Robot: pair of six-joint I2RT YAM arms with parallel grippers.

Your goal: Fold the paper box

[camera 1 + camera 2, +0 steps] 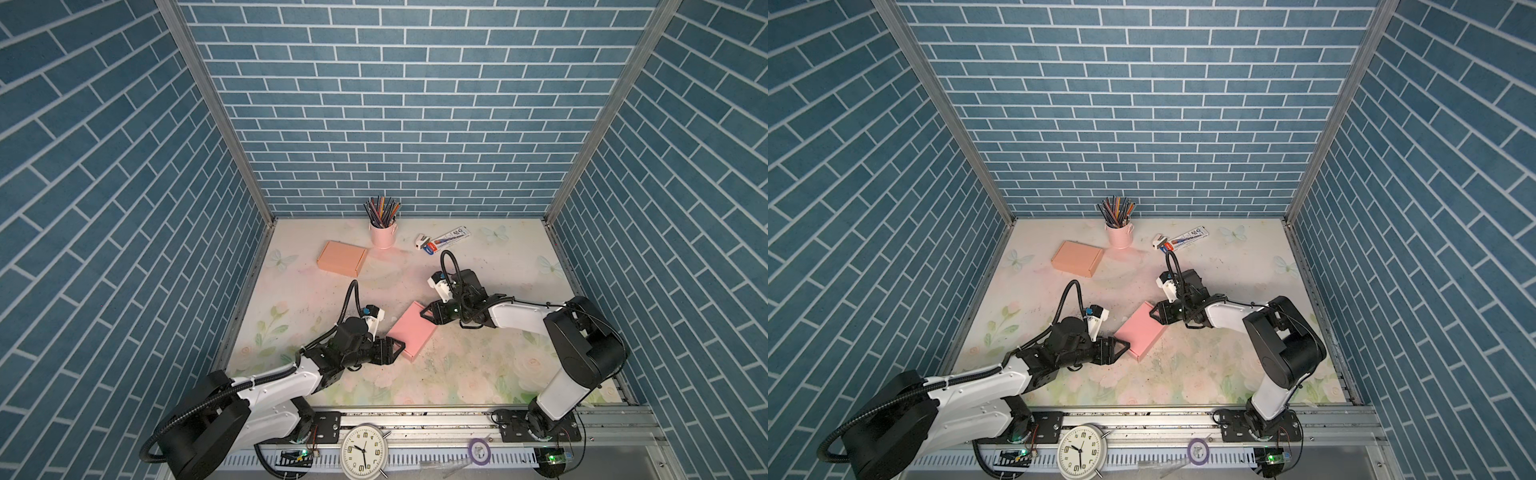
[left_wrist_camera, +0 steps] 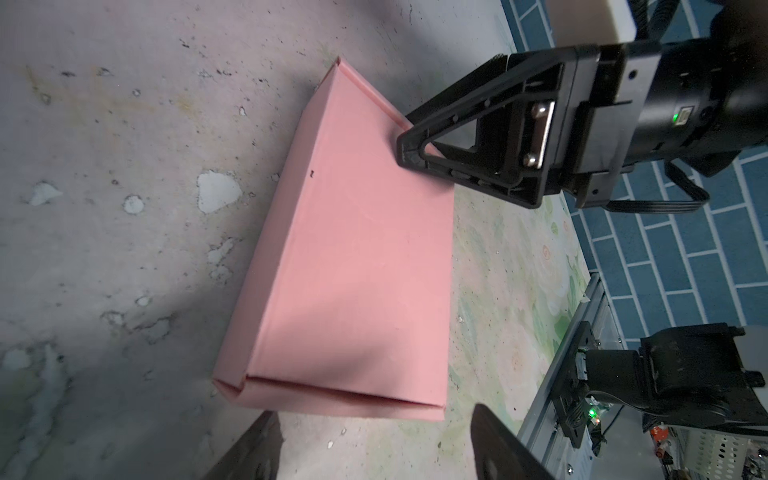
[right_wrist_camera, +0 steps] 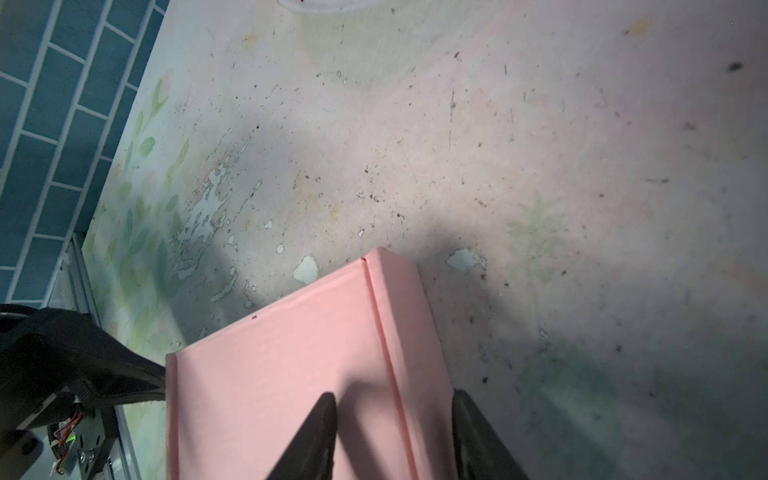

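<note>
- Floral table mat (image 1: 478, 365): fills the lower middle of both top views; you will see its print worn and flaked in both wrist views.
- Left gripper (image 1: 401, 347): just left of frame centre and low, at the lower-left short end of the paper box. Its fingers (image 2: 494, 440) are spread. In the left wrist view you see that end of the box ahead of them, with nothing between them.
- Right gripper (image 1: 423, 313): right of centre, at the upper-right end of the box. In the right wrist view you find one finger over the lid and the other just off the short end, with the edge strip between them. The jaws stand apart; you cannot tell whether they pinch the card.
- Paper box (image 1: 411, 336): pink, lid down, flat on the mat at the centre of both top views, lying diagonally between the two grippers.
- Peach box (image 1: 342, 257): closed, upper left of the mat, well apart from the pink one.
- Clock (image 1: 364, 451): bottom edge, on the rail.
- Pink pencil cup (image 1: 383, 235): upright, near the back wall.
- Stationery pack (image 1: 451, 237): to the right of the cup.
</note>
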